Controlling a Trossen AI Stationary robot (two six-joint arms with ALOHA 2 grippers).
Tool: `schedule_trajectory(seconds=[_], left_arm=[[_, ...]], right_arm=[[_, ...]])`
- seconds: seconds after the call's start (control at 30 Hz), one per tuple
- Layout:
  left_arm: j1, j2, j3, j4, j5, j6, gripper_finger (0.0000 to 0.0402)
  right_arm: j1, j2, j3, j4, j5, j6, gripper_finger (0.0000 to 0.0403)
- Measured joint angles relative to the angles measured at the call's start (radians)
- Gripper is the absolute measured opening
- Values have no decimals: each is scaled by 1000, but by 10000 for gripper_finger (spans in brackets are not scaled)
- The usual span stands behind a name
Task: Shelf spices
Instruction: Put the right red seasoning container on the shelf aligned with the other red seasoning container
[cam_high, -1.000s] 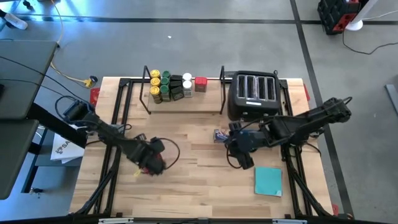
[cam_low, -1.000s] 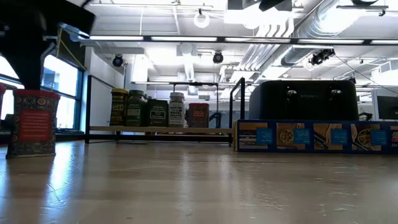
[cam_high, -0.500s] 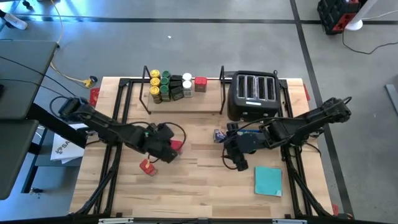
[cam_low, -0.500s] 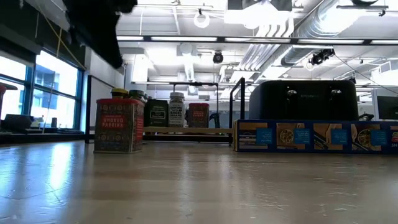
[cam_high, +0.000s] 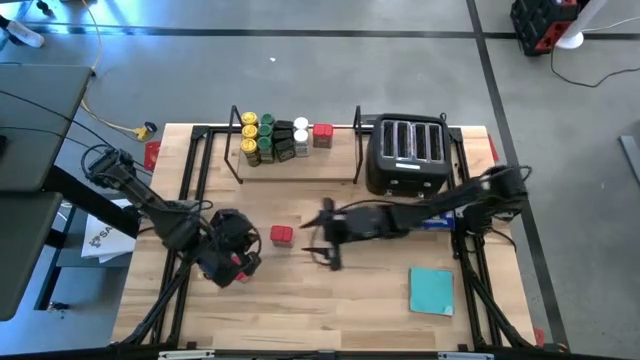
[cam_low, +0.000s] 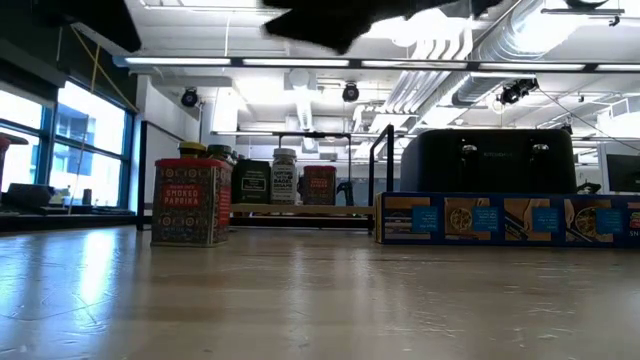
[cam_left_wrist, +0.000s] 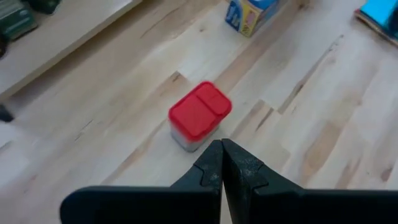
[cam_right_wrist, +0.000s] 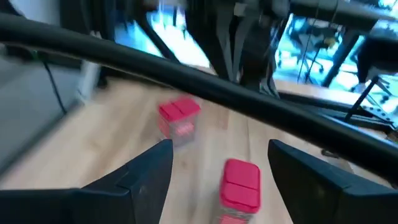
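One red square tin (cam_high: 281, 235) stands upright on its base on the table's wood, left of centre; it also shows as the red tin (cam_left_wrist: 199, 115) and the tin (cam_low: 190, 200). A second red tin (cam_high: 237, 264) stands under my left gripper (cam_high: 240, 252). That gripper is shut, raised, and points at the first tin from the left without touching it. My right gripper (cam_high: 322, 238) hangs open just right of the first tin (cam_right_wrist: 241, 183), fingers either side of the line to it. Several spice jars (cam_high: 272, 138) stand on the shelf (cam_high: 300, 170) at the back.
A black toaster (cam_high: 410, 150) stands at the back right. A long blue box (cam_low: 510, 220) lies in front of it, under the right arm. A flat teal square (cam_high: 431, 290) lies near the front right. Bare wood stretches between the tins and the shelf.
The first red tin has gone toward the table's right and far side with my left gripper over it, and now stands alone. The left gripper has since drawn back left and risen. My right gripper has swung left from beside the toaster toward that tin, sinking and tipping nearer level.
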Motion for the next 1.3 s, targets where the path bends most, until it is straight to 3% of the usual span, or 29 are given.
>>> schedule_trajectory(seconds=[0.33, 0.57, 0.97, 1.3], left_arm=[[-104, 28, 0, -102, -67, -198, 0], [-143, 29, 0, -116, -98, -229, 0], [-154, 29, -39, -112, -111, -263, 0], [-154, 29, -52, -110, -87, -280, 0]], right_arm=[[-64, 375, 533, -453, -9, -44, 328], [-110, 538, 776, -706, -8, 41, 357], [-139, 631, 826, -796, -11, 122, 351], [-138, 629, 836, -810, -18, 115, 265]])
